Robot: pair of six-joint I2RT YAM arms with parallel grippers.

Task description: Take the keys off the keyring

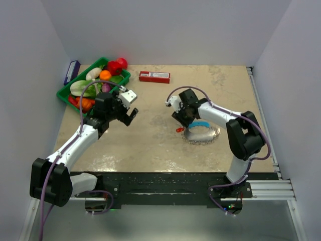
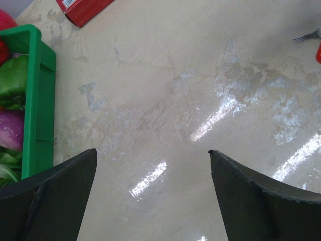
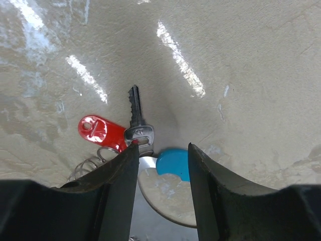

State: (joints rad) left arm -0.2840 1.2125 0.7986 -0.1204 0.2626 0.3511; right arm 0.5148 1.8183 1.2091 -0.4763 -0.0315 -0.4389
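- Left hand (image 1: 128,111): jaws fully spread with nothing between them. It hovers over bare bench (image 1: 150,145) on the 9 o'clock side of the top view, just beside the green crate (image 1: 65,93).
- Keyring (image 1: 202,134): lies flat on the bench right of centre. Its blue section (image 1: 203,124) is at the loop's 12 o'clock, and silvery keys (image 1: 206,141) fringe the rest.
- Right hand (image 1: 184,122): low over the bench at the keyring's 10 o'clock edge, jaws about half apart.
- Right wrist view: the blue section and a bit of ring sit in the gap between the fingers (image 3: 115,191). They are only straddled, not yet clamped.
- One silver key (image 3: 136,115) points to 12 o'clock in that view, its head at the left fingertip.
- The red-tagged piece (image 3: 100,130) lies at that key's 9 o'clock, touching its head, with wire coils just below it.
- The crate sits in the bench's 10 o'clock corner and holds vegetables (image 1: 105,75).
- Red box (image 1: 154,77): at 12 o'clock near the far edge, well apart from the keyring.
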